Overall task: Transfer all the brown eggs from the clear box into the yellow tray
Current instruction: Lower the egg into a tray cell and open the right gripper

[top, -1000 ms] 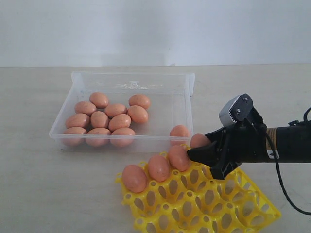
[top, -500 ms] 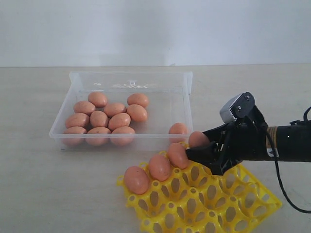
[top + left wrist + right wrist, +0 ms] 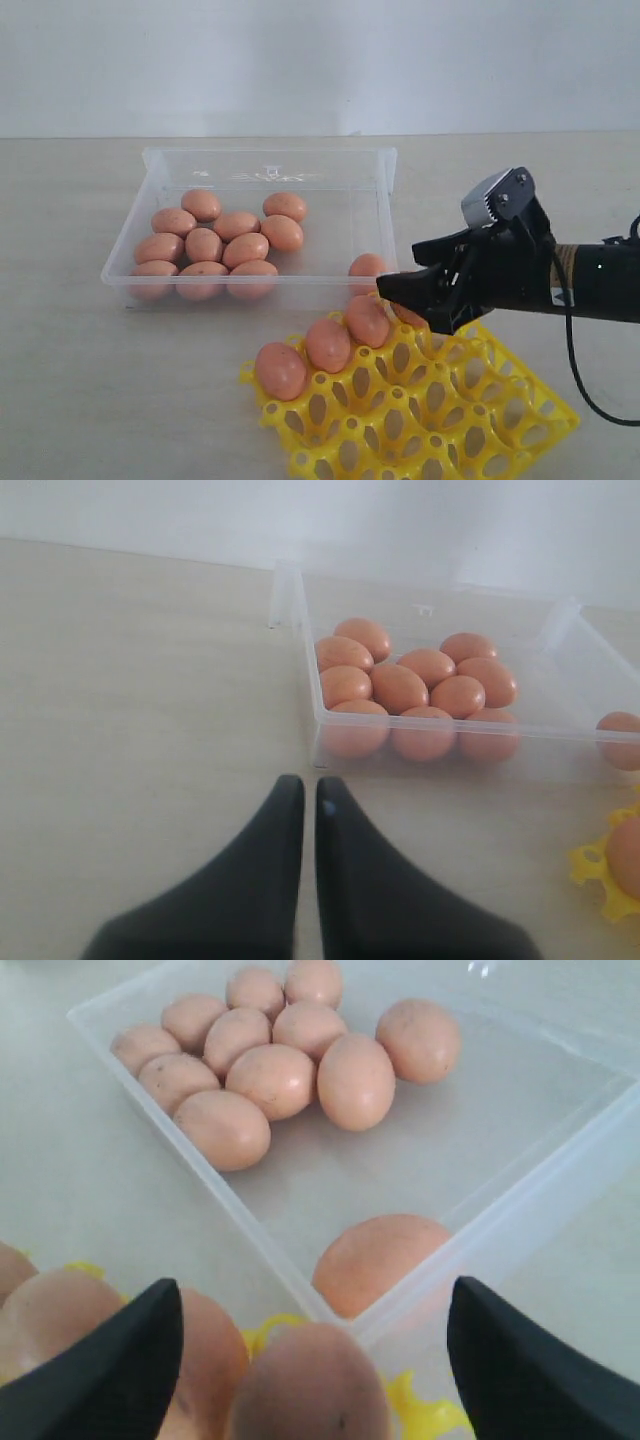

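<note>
The clear box holds several brown eggs bunched at its left, plus one egg alone in its near right corner. In front of it lies the yellow tray, with three eggs in a row along its far edge. My right gripper hovers open over the tray's far corner. A fourth egg sits in the tray between its fingers, touching neither. My left gripper is shut and empty over bare table, short of the box's corner.
The right arm and its cable reach in from the right edge above the tray. A white wall stands behind the table. The lone egg lies just behind the box wall, close to my right gripper.
My right gripper has opened and let go of the egg it held, which now rests in the tray. The gripper has risen slightly.
</note>
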{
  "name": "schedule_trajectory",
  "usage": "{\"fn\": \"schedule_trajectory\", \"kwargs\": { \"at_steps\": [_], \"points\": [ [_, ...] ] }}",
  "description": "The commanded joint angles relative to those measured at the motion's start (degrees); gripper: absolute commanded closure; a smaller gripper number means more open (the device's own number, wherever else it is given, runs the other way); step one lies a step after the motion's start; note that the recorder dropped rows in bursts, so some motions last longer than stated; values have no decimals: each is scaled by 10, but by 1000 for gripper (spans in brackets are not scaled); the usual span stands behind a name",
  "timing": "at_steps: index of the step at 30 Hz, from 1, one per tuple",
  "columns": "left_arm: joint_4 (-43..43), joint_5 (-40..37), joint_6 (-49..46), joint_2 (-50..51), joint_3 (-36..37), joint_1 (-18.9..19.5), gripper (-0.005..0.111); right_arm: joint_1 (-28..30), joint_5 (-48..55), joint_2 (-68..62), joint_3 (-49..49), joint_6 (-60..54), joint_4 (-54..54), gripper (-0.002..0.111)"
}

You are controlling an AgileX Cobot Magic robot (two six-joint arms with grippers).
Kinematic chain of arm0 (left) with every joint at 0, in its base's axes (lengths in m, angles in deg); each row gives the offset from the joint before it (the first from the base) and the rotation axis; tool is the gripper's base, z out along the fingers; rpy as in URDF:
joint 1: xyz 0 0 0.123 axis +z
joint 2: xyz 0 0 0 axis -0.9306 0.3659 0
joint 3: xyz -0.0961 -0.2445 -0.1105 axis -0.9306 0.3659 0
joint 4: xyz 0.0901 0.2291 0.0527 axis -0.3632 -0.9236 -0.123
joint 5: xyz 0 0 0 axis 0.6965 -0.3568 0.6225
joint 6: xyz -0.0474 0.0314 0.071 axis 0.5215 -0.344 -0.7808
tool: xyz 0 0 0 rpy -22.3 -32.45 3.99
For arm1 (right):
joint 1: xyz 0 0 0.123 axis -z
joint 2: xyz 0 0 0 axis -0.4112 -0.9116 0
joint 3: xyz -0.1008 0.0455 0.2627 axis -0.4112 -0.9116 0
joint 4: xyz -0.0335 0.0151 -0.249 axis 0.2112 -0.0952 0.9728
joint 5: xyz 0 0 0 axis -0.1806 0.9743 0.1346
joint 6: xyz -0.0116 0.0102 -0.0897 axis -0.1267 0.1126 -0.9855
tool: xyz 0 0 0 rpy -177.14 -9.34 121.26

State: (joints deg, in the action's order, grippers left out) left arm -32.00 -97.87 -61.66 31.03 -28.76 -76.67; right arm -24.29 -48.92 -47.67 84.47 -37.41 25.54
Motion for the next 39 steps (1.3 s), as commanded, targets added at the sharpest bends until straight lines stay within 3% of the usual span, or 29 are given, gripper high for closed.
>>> {"fn": "schedule_trajectory", "kwargs": {
  "at_steps": [1,3,5,6,8,16,20,23,28,34,39],
  "points": [
    [-2,5,-2,2,2,-1,103,0,-9,64,1,-21,-35,42],
    [-2,5,-2,2,2,-1,103,0,-6,99,1,10,-25,44],
    [-2,5,-2,2,2,-1,103,0,9,125,1,92,16,65],
    [-2,5,-2,2,2,-1,103,0,36,141,1,122,59,85],
    [-2,5,-2,2,2,-1,103,0,57,160,1,150,105,108],
    [-2,5,-2,2,2,-1,103,0,82,268,1,230,249,109],
    [-2,5,-2,2,2,-1,103,0,178,293,1,385,323,109],
    [-2,5,-2,2,2,-1,103,-2,169,292,13,450,389,109],
    [-2,5,-2,2,2,-1,103,-51,170,292,22,547,389,109],
    [-2,5,-2,2,2,-1,103,-92,325,261,-8,551,389,109],
    [-2,5,-2,2,2,-1,103,-92,311,222,-11,550,389,109]
  ]
}}
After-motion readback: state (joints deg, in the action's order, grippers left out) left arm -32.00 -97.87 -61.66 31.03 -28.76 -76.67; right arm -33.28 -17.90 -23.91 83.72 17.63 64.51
